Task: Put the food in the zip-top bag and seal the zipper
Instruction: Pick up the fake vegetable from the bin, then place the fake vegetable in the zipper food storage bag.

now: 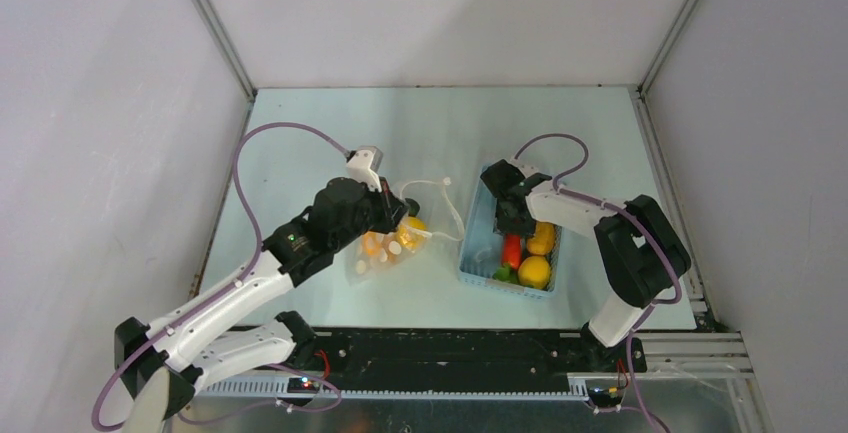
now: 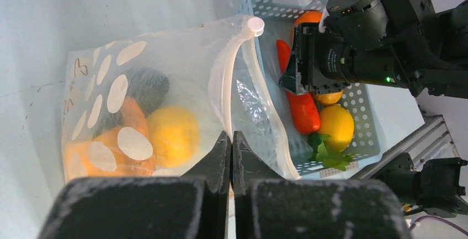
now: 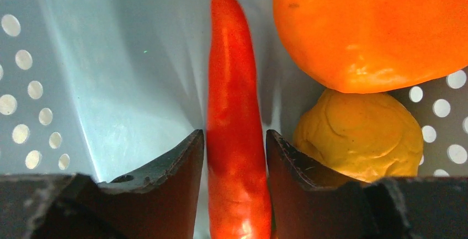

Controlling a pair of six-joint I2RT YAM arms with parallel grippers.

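Pale tabletop between grey walls carries everything you are working with. Start at your left tool: its jaws are fully closed, pinching the mouth edge of the zip-top bag where the white zipper runs into them. From that pinch the zipper curves away to its slider, and the bag's mouth gapes toward the light blue basket just to its right. Inside the dotted bag you can see a bagged lemon, an orange piece and a dark piece bunched together at the closed end.

Your right tool is down inside the basket, jaws about half open and set astride the red pepper, one pad close beside each flank. No firm squeeze shows, and the pepper lies on the basket floor. Just right of it in the wrist view sit a large orange fruit and a lumpy yellow piece, touching each other. At the basket's near end lie a round yellow fruit and some green leaves. From above, the bag sits left of the basket, near the middle of the tabletop.
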